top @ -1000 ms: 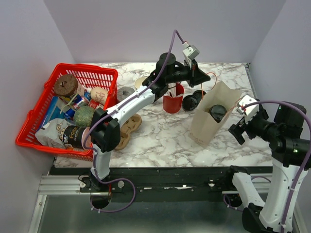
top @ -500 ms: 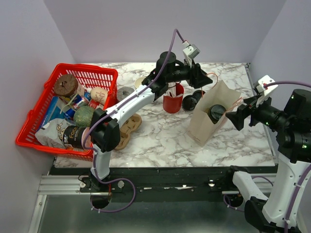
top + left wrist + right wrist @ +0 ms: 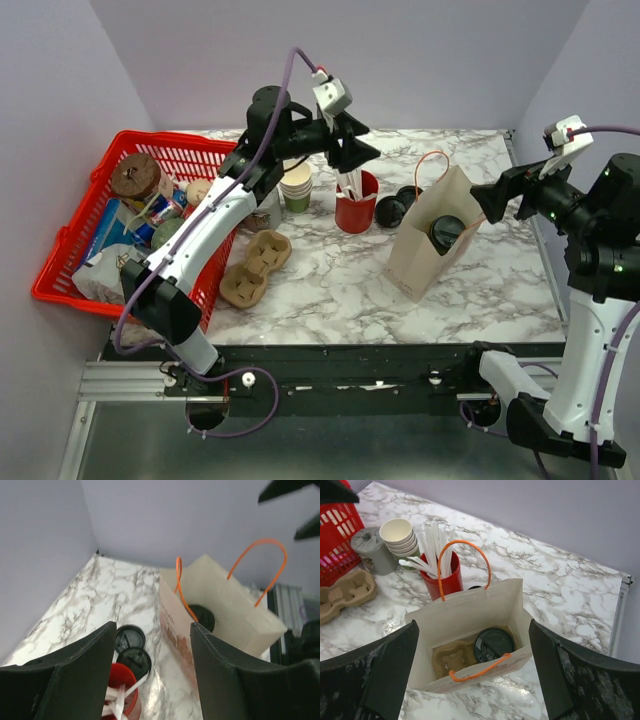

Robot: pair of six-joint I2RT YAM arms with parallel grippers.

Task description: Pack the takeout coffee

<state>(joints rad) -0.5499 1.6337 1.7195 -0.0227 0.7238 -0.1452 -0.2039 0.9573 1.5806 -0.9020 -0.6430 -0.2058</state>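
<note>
While the takeout coffee (image 3: 493, 644) sits lidded inside the paper bag (image 3: 420, 258), the left tool (image 3: 362, 153) hangs spread and empty. The right tool (image 3: 488, 202) is spread too, empty.

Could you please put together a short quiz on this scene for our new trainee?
1. True or false: the coffee sits inside the bag.
2. Look at the left tool and the right tool. Which one grips something? A. left B. right C. neither
3. What holds the white straws?
Key: 1 true; 2 C; 3 the red cup.
</note>
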